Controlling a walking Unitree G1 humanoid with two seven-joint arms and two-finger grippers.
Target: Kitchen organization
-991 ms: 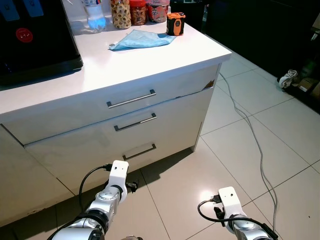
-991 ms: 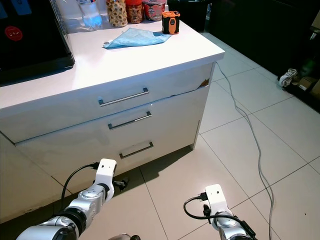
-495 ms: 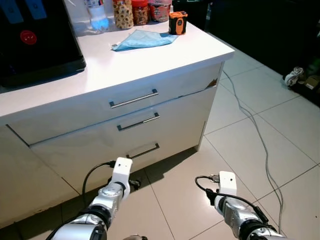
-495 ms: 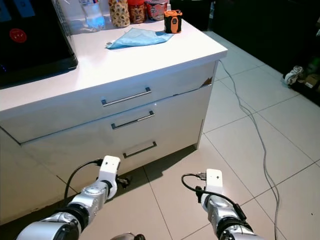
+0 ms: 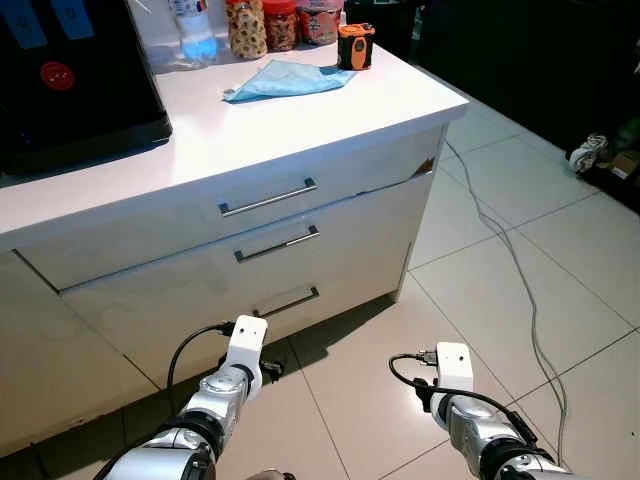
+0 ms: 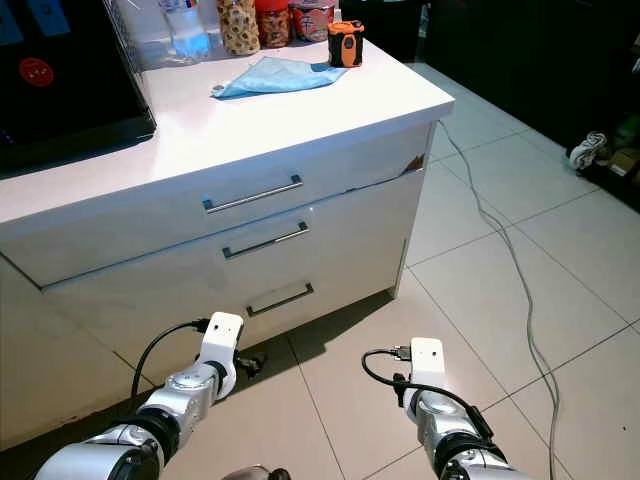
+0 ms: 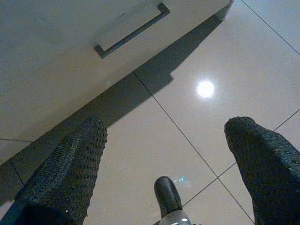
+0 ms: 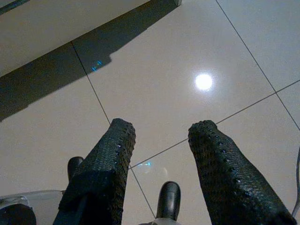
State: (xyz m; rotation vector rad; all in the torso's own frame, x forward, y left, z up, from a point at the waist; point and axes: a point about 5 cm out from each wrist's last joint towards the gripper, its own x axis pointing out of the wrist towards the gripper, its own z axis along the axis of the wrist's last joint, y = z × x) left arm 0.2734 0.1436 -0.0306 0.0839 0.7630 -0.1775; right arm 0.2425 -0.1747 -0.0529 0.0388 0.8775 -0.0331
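White cabinet (image 5: 200,270) has three handled drawers; behind its blue cloth (image 5: 285,79) stand perhaps three jars (image 5: 280,22). Left gripper (image 7: 164,154) and right gripper (image 8: 164,154) hang spread, empty.

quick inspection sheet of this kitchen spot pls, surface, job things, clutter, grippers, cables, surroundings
surface: white counter over three drawers with bar handles; chipped corner at the cabinet's right edge.
job's things: blue cloth lying crumpled on the counter; orange and black device standing at its right end; jars and a plastic bottle at the back.
clutter: nothing seen on the floor tiles by the drawers.
grippers: left gripper open, low over the tiles near the bottom drawer; right gripper open, over bare tiles; both hold nothing.
cables: grey cable trailing across the floor from the cabinet's right side.
surroundings: black appliance on the counter's left; dark furniture beyond.
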